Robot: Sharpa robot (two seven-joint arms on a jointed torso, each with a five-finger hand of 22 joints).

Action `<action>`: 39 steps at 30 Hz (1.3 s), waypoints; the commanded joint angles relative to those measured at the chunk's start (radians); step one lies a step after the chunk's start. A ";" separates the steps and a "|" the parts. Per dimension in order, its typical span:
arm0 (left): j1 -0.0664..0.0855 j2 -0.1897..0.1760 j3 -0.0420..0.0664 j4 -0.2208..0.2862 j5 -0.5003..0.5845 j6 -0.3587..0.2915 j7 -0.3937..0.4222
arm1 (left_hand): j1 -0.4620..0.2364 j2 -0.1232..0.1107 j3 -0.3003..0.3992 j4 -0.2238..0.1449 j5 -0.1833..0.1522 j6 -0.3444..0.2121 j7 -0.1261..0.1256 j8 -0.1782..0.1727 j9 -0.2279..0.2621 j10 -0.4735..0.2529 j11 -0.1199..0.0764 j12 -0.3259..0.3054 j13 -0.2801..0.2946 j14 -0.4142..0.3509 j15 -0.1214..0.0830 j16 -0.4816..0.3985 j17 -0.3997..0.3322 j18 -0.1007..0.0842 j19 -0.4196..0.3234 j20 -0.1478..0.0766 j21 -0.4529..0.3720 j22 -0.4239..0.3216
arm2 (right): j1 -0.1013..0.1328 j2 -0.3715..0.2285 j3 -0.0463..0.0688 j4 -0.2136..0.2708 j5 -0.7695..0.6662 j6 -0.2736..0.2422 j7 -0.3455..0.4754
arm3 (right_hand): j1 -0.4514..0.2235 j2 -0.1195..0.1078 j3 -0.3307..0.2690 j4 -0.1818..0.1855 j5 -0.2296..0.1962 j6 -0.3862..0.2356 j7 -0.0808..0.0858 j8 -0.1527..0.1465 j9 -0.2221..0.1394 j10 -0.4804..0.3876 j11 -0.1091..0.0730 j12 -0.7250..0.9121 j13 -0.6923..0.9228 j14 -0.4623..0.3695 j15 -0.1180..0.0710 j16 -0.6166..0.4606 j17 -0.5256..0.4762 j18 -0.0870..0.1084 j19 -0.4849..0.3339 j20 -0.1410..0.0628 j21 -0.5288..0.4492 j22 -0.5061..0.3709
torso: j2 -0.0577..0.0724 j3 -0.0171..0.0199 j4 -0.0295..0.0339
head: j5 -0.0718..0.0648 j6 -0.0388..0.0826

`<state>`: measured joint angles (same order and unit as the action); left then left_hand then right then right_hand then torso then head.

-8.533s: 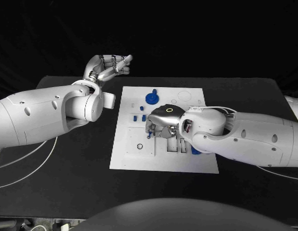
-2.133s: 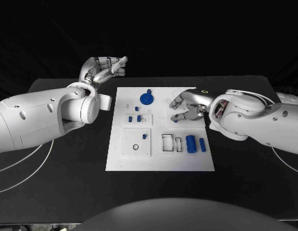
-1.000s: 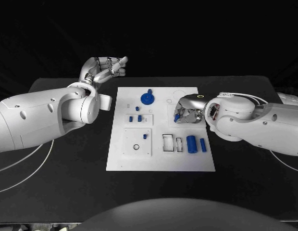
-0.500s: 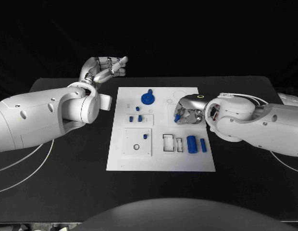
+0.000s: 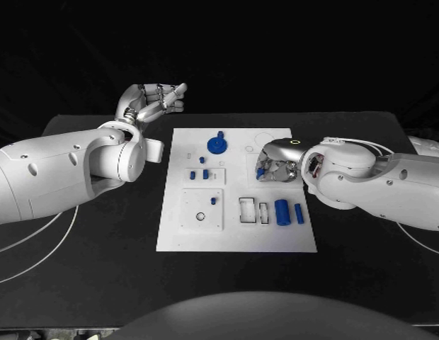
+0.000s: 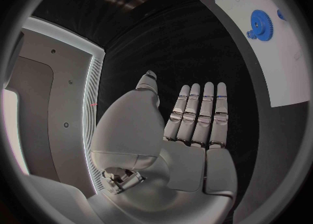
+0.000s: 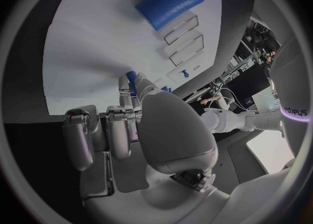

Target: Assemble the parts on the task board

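The white task board (image 5: 236, 237) lies at the centre of the black table (image 5: 97, 262). At frame centre right, the right hand (image 5: 277, 163) hovers over the board's upper right, fingers curled over a small blue part (image 7: 132, 76) that only the right wrist view reveals; a firm grip cannot be confirmed. The left hand (image 5: 156, 99) hovers at upper left beyond the board, fingers apart, holding nothing. The blue gear (image 5: 217, 145) sits at top centre, two blue cylinders (image 5: 282, 211) at lower right. White cables (image 5: 36, 237) trail at lower left.
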<state>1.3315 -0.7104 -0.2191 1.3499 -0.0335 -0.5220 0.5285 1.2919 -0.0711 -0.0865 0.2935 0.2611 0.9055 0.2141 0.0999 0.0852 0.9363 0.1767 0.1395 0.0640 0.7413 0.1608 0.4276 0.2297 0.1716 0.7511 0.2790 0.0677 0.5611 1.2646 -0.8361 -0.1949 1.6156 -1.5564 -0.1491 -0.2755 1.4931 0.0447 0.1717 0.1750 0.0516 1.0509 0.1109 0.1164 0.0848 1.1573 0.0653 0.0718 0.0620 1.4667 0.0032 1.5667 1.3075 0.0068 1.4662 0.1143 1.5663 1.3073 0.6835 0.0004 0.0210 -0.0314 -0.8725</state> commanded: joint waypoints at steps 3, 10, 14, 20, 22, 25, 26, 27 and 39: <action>0.001 0.001 0.001 0.005 0.001 0.006 0.006 | 0.000 0.007 0.006 0.001 -0.003 -0.009 -0.001 0.006 0.002 -0.005 -0.001 0.006 0.000 -0.008 -0.001 0.007 -0.001 0.011 0.007 0.001 -0.002 -0.001 | -0.001 -0.001 0.000 -0.002 0.037 -0.034 0.026 | 0.012 0.009 0.012 -0.001 -0.002 0.024 -0.005 0.009 0.008 0.018 -0.003 0.000 0.000 0.104 -0.009 0.004 0.263 -0.007 0.105 -0.007 0.004 0.263 | 0.000 0.0004 0.0004 | 0.000 0.000; 0.001 0.002 0.001 0.007 0.001 0.007 0.006 | 0.001 0.008 0.005 0.001 -0.003 -0.010 -0.001 0.007 0.002 -0.006 -0.001 0.008 0.000 -0.009 -0.001 0.009 -0.005 0.011 0.007 0.002 -0.002 -0.005 | -0.001 -0.006 0.000 0.000 0.052 -0.071 0.036 | 0.017 0.011 0.019 -0.002 -0.002 0.034 -0.006 0.011 0.010 0.031 -0.005 -0.001 0.000 0.104 -0.009 0.004 0.263 -0.007 0.105 -0.009 0.004 0.263 | -0.001 0.0002 0.0011 | 0.000 0.000; 0.001 0.003 0.001 0.004 0.001 0.008 0.005 | 0.001 0.008 0.005 0.001 -0.003 -0.010 -0.001 0.007 0.002 -0.006 -0.001 0.008 0.000 -0.009 -0.001 0.009 -0.005 0.011 0.007 0.002 -0.002 -0.005 | -0.001 -0.011 0.000 0.004 0.082 -0.118 0.050 | 0.018 0.010 0.019 -0.002 -0.002 0.036 -0.006 0.012 0.010 0.033 -0.005 -0.002 -0.001 0.104 -0.009 0.004 0.263 -0.007 0.105 -0.009 0.004 0.263 | -0.002 0.0006 0.0005 | 0.001 0.000; 0.001 0.003 0.001 0.002 0.001 0.008 0.005 | 0.001 0.009 0.005 0.001 -0.003 -0.010 -0.001 0.007 0.002 -0.006 -0.001 0.008 0.000 -0.010 -0.001 0.010 -0.006 0.010 0.007 0.002 -0.002 -0.006 | 0.003 -0.019 0.000 0.019 0.162 -0.171 0.067 | 0.018 0.006 0.020 -0.001 -0.002 0.041 -0.001 0.011 0.011 0.039 -0.001 -0.003 -0.001 0.104 -0.004 0.004 0.263 -0.007 0.105 -0.006 0.004 0.263 | -0.001 0.0002 0.0021 | 0.003 0.000; 0.001 0.003 0.001 0.001 0.001 0.008 0.005 | 0.001 0.009 0.005 0.001 -0.003 -0.010 -0.001 0.007 0.002 -0.006 -0.001 0.008 0.000 -0.010 -0.001 0.010 -0.006 0.010 0.007 0.002 -0.002 -0.006 | 0.006 -0.022 0.000 0.026 0.197 -0.182 0.071 | 0.018 0.005 0.021 0.000 -0.002 0.043 0.001 0.011 0.011 0.041 0.002 -0.004 -0.001 0.104 -0.001 0.004 0.263 -0.007 0.105 -0.005 0.004 0.263 | -0.001 0.0003 0.0013 | 0.005 0.001; 0.001 0.003 0.001 0.000 0.001 0.008 0.005 | 0.001 0.009 0.005 0.001 -0.003 -0.010 -0.001 0.007 0.002 -0.006 -0.001 0.008 0.000 -0.010 -0.001 0.010 -0.006 0.010 0.007 0.002 -0.002 -0.006 | 0.012 -0.025 0.000 0.037 0.251 -0.191 0.077 | 0.019 0.004 0.022 0.000 -0.001 0.046 0.005 0.011 0.012 0.045 0.006 -0.005 -0.001 0.104 0.003 0.004 0.263 -0.007 0.105 -0.002 0.004 0.263 | 0.000 -0.0002 0.0014 | 0.007 0.000; 0.001 0.004 0.001 0.000 0.001 0.008 0.004 | 0.001 0.009 0.005 0.001 -0.003 -0.010 -0.001 0.007 0.002 -0.006 -0.001 0.008 0.000 -0.010 -0.001 0.010 -0.006 0.010 0.007 0.002 -0.002 -0.006 | 0.014 -0.026 0.000 0.040 0.268 -0.193 0.080 | 0.019 0.004 0.023 0.000 -0.001 0.046 0.006 0.011 0.012 0.046 0.007 -0.006 -0.001 0.104 0.004 0.004 0.263 -0.007 0.105 -0.001 0.004 0.263 | 0.000 -0.0004 0.0013 | 0.007 0.000; 0.001 0.004 0.001 -0.001 0.001 0.008 0.004 | 0.001 0.009 0.005 0.001 -0.003 -0.010 -0.001 0.007 0.002 -0.006 -0.001 0.008 0.000 -0.010 -0.001 0.010 -0.006 0.010 0.007 0.002 -0.002 -0.006 | 0.016 -0.025 0.000 0.044 0.283 -0.195 0.082 | 0.020 0.003 0.023 0.000 -0.001 0.046 0.006 0.011 0.012 0.046 0.008 -0.006 -0.001 0.104 0.004 0.004 0.263 -0.007 0.105 -0.001 0.004 0.263 | 0.000 -0.0005 0.0012 | 0.007 0.000; 0.001 0.007 0.001 -0.004 0.001 0.009 0.004 | 0.001 0.009 0.005 0.001 -0.003 -0.010 -0.001 0.007 0.002 -0.006 -0.001 0.008 0.000 -0.010 -0.001 0.010 -0.006 0.010 0.007 0.002 -0.002 -0.006 | 0.024 0.002 0.001 0.064 0.370 -0.173 0.108 | 0.021 -0.002 0.024 0.001 -0.001 0.046 0.014 0.007 0.011 0.045 0.016 -0.009 -0.002 0.104 0.011 0.004 0.263 -0.007 0.105 0.004 0.004 0.263 | -0.001 0.0005 0.0016 | 0.016 0.000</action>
<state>1.3314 -0.7053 -0.2192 1.3461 -0.0335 -0.5220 0.5266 1.2919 -0.0711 -0.0865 0.2936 0.2611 0.9019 0.2106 0.1038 0.0858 0.9363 0.1767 0.1453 0.0640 0.7377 0.1572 0.4335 0.2247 0.1715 0.7511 0.2790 0.0677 0.5558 1.2873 -0.8376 -0.1943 1.6767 -1.2374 -0.3264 -0.1948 1.5101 0.0454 0.1895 0.1767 0.0471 1.0783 0.1266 0.1205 0.0867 1.2018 0.0778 0.0679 0.0620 1.4657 0.0101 1.5667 1.3078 0.0067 1.4661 0.1144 1.5663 1.3078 0.6831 0.0002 0.0224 -0.0189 -0.8727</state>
